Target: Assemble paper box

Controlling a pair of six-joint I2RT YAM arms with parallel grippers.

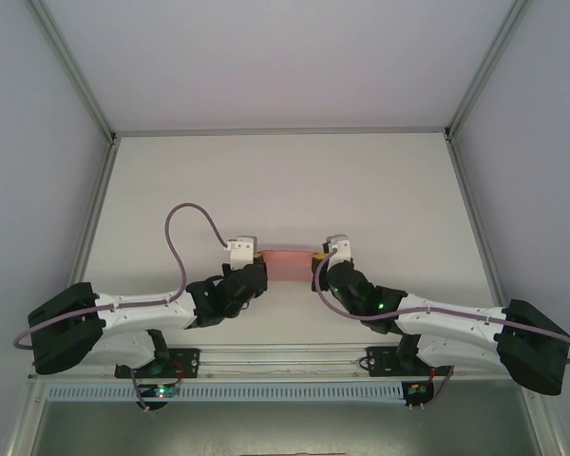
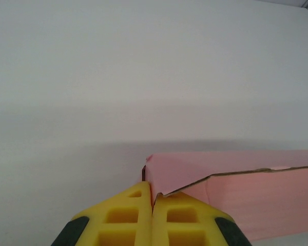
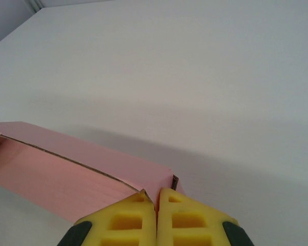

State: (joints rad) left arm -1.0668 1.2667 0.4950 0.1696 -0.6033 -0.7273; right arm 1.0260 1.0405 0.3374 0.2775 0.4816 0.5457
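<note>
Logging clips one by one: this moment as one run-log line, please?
left hand: shut on pink paper box, left end | right hand: shut on its right end | box: folded, spanning between hands

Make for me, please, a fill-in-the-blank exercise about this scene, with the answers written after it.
The paper box is ___ in colour. The left hand pinches its ___ end, as seen from above. The right hand has fingers of ___ colour. Under the paper box is a ___ table.
Missing words: pink; left; yellow; white.
</note>
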